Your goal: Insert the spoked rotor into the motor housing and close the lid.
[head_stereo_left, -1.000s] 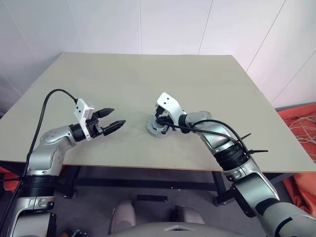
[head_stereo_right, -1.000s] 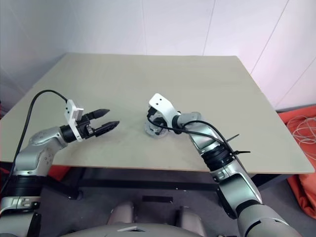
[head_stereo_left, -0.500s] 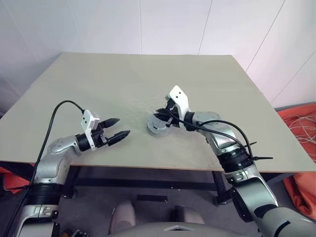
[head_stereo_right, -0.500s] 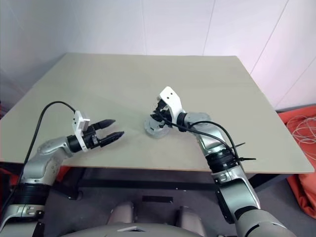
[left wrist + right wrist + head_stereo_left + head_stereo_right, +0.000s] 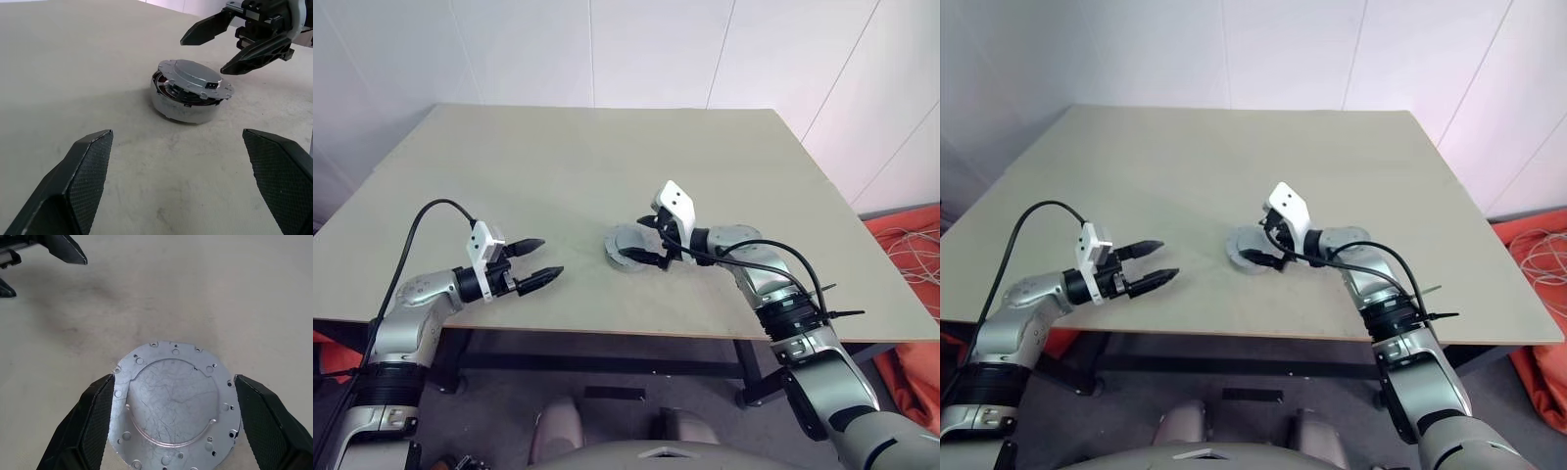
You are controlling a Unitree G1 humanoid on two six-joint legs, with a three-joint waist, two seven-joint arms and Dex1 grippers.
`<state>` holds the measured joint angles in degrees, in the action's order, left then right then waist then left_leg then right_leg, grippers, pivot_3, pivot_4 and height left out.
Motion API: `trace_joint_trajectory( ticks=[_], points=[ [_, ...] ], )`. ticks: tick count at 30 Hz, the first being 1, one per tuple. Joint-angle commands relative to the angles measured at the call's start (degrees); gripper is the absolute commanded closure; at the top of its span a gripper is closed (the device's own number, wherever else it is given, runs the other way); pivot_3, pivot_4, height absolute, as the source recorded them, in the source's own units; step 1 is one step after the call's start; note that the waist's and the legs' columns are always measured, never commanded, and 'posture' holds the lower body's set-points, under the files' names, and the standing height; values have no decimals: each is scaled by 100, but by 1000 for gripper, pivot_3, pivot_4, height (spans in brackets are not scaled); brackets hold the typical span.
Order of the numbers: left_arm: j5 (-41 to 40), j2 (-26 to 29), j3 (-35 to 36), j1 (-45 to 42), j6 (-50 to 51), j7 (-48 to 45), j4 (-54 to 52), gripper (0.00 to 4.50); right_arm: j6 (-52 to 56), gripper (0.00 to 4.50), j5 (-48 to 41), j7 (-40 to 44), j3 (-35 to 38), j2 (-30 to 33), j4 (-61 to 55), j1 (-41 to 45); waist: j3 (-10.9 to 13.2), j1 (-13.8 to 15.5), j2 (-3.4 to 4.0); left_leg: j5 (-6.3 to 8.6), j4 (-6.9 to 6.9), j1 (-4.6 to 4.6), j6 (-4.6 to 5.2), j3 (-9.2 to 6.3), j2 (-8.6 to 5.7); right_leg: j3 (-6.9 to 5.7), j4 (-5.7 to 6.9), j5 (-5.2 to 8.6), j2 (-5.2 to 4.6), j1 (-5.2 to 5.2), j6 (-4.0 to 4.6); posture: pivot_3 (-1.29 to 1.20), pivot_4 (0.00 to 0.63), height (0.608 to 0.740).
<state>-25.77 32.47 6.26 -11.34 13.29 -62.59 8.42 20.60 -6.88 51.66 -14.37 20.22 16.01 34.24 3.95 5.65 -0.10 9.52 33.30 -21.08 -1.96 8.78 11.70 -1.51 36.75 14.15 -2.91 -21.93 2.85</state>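
Fingers wide apart on the right gripper [image 5: 647,242], nothing between them, and it hangs just over the near side of the stack, its tips straddling the lid [image 5: 173,404] without touching. Right under those tips sits the lid, a flat grey disc with small holes round its edge, lying on top of the housing [image 5: 183,110]. From the left wrist view the lid looks a touch skewed, its rim overhanging one side, with dark gaps and a hint of windings showing beneath. So it is on, but I would not call it seated. The rotor itself cannot be made out under the lid; by my reading it is already inside.

Further out, well off to the other side of the stack, the left gripper [image 5: 534,260] hovers above the table [image 5: 558,166] near the front edge, jaws spread wide and empty, pointing toward the housing.

Judgement: most of the job looks done. What seems left is pressing or turning that lid until it sits flush.
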Motion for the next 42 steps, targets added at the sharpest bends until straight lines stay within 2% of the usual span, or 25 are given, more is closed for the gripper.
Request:
trace_joint_trajectory(
  ticks=[1, 13, 15, 18, 19, 31, 42],
  points=[
    [39, 64, 21, -157, -198, -95, -3, 0, -355, 60, 143, -32, 0, 3, 156, 135, 0, 0, 0, 0, 0, -1, 0, 1, 0, 0, 0, 0, 0, 0, 0, 0, 0, 740],
    [140, -8, -4, -198, -355, -136, 156, 0, -635, 60, 326, 0, -92, -234, 494, 210, 0, -1, 0, 2, 0, -1, 3, 1, 0, 0, 0, 0, 0, -2, 1, 0, 0, 740],
    [147, -20, -6, -204, -377, -135, 169, 0, -626, 440, 323, -6, -83, -266, 536, 225, 0, 5, 0, 2, 0, -2, 4, 1, 0, 0, 0, 0, 0, -1, 1, 0, 0, 740],
    [151, -31, 1, -208, -402, -133, 185, 0, -535, 1286, 260, 8, -43, -305, 501, 245, 0, 0, 0, 2, 0, -1, 4, 1, 1, 0, 0, 0, 0, -1, 1, 0, 0, 740],
    [154, -33, 2, -209, -411, -132, 191, 0, -512, 1377, 250, 1, -28, -310, 481, 252, 0, 0, 0, 2, 0, -1, 4, 0, 1, 0, 0, 0, 0, -1, 1, 0, 0, 740],
    [201, -66, -42, -241, -467, -138, 268, 0, -35, 1377, 46, -220, 227, -395, 102, 346, 0, 5, 0, 2, 0, -3, 4, 0, 0, 0, 0, 0, 0, -2, 1, 0, 0, 740],
    [217, -69, -63, -258, -453, -142, 286, 0, 128, 1377, 425, -423, 33, -284, 117, 382, 0, 10, 0, 2, -2, -5, 4, 1, 0, 0, -1, 0, 0, -5, 1, 0, 0, 740]
  ],
)
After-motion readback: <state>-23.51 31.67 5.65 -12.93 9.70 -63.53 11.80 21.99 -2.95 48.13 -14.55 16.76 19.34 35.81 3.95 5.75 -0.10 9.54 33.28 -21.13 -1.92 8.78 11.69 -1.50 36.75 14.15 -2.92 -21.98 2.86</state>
